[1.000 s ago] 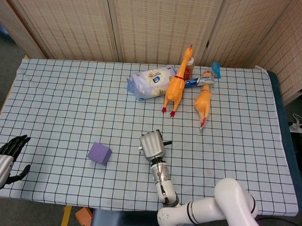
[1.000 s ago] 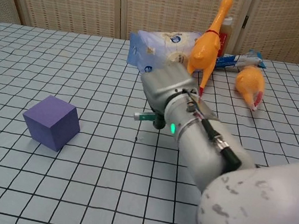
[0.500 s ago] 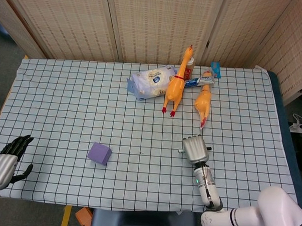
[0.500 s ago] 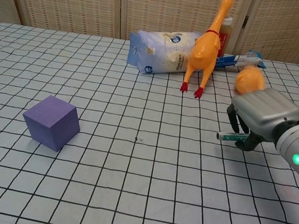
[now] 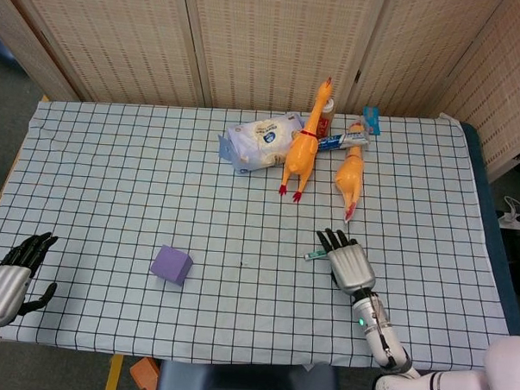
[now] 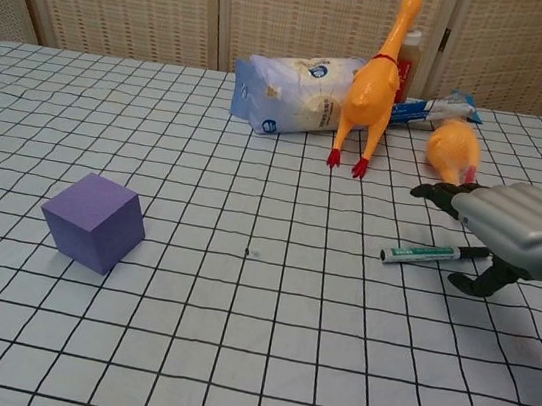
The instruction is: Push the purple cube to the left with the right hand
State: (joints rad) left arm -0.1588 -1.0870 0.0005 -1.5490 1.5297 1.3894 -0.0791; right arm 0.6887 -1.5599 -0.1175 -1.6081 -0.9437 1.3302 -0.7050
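Moving right hand: my right hand point(image 5: 350, 263) moves palm down just above the counter point(image 5: 114, 171), dark fingers point(image 6: 442, 194) straight and slightly spread, gripping nothing.
Marker: a green-and-white marker point(image 6: 433, 253) lies flat just under my right hand near the thumb; in the chest view it seems loose rather than pinched. Its printing is too small to read.
Left hand: my left hand point(image 5: 10, 275) sits at the near left corner of the counter, fingers loosely apart, holding nothing.
Purple cube: the purple cube point(image 5: 171, 264) is plain, matte, sharp-edged and unmarked. It stands near the front, left of centre, well apart from both hands.
Far side: a white wipes packet point(image 5: 261, 140) with a blue round label I cannot read lies beside a rubber chicken point(image 5: 303, 148) leaning upright. A second rubber chicken point(image 5: 349, 176) lies flat to its right.
Tube: a toothpaste tube point(image 5: 342, 141) lies behind the chickens, lettering illegible.
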